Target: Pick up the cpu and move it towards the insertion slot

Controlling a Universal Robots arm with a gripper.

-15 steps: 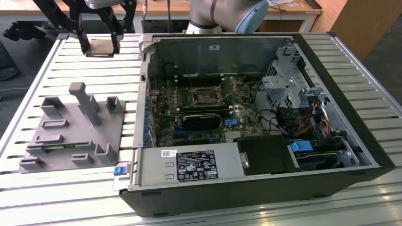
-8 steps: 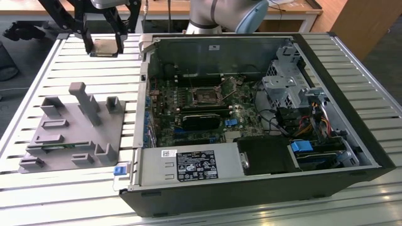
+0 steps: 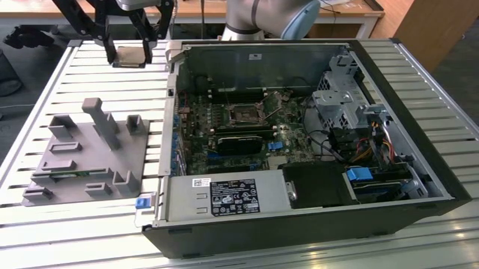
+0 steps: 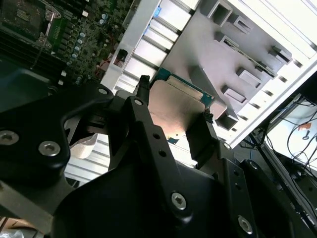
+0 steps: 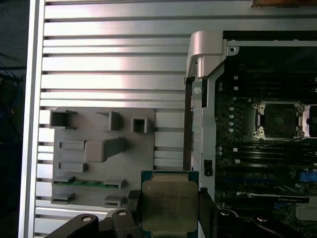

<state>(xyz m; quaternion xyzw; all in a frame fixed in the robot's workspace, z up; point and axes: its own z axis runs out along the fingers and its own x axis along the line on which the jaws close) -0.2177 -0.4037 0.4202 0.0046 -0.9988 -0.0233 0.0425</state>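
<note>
The cpu (image 3: 129,56), a flat square chip with a silvery face, hangs above the slatted table at the exterior view's far left, beyond the grey fixture plate (image 3: 82,151). My gripper (image 3: 129,51) is shut on it, one black finger on each side edge. Both wrist views show the cpu (image 5: 169,201) (image 4: 174,113) held between the fingers (image 5: 132,206). The insertion slot (image 3: 245,112), a square socket with a dark centre and a metal frame, sits on the motherboard inside the open computer case. It is apart from the chip, toward the exterior view's right, and appears in both wrist views (image 5: 278,119) (image 4: 22,17).
The open computer case (image 3: 389,73) fills the exterior view's middle and right, its raised side wall (image 5: 203,54) between the chip and the socket. The fixture plate (image 5: 99,153) has upright posts (image 3: 101,120). A drive cage (image 3: 340,103) and cables stand beside the motherboard.
</note>
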